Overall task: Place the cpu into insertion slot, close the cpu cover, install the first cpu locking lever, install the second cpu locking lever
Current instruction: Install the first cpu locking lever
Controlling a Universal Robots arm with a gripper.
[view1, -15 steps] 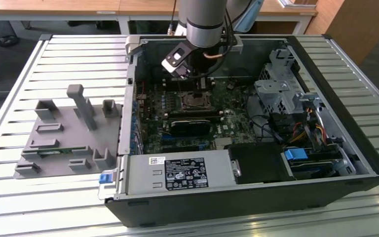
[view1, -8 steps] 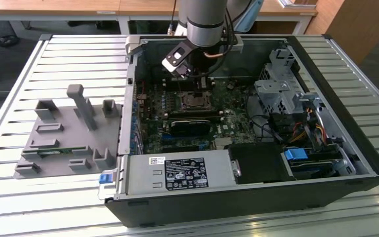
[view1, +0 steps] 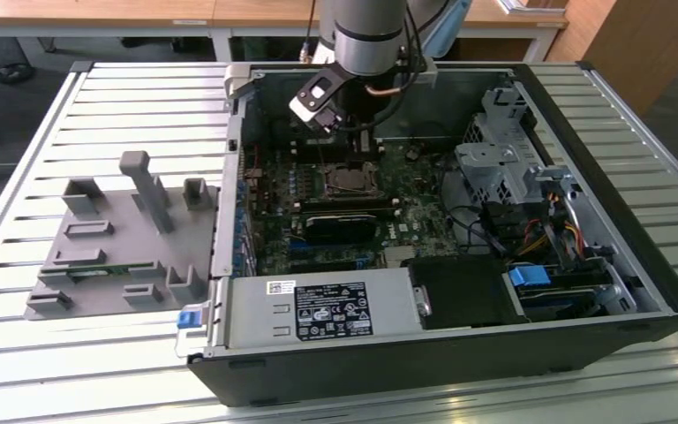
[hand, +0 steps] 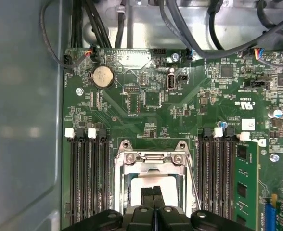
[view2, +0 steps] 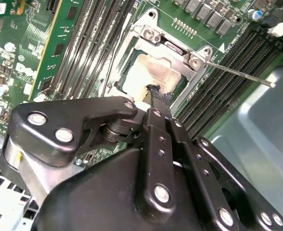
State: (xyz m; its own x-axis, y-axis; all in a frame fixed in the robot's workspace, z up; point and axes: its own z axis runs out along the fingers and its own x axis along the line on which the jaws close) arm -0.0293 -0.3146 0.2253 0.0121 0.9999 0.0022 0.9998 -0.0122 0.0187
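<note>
Scene: an open computer case (view1: 457, 362) lies on a slatted table (view1: 33, 371) with its motherboard (hand: 146, 96) facing up, so the arm (view1: 369, 35) can reach straight down into it
Gripper: in both wrist views the gripper (hand: 153, 195) has its two black fingers pressed together with nothing between them, so the joined tips make one narrow pusher rather than a clamp
Position: the tips hang low over one edge of the pale chip face, at the socket opening; whether they touch it cannot be told
Cpu: the cpu (view2: 148, 72) lies flat inside the insertion slot (view1: 345, 182), its dull beige face showing through the hollow middle of the frame
Cover: the cpu cover (hand: 153, 158) appears lowered over the chip and frames it on all sides, a position that would keep the chip seated
Lever: a thin locking lever (view2: 237, 73) angles out above the memory slots (hand: 213, 183) with its end free, which reads as not yet latched
Progress: by the look of it, the chip is placed and the cover is down, and the lever work is unfinished
Aside: a grey fixture tray (view1: 103, 238) sits on the table at the exterior view's left of the case, well apart from the socket
</note>
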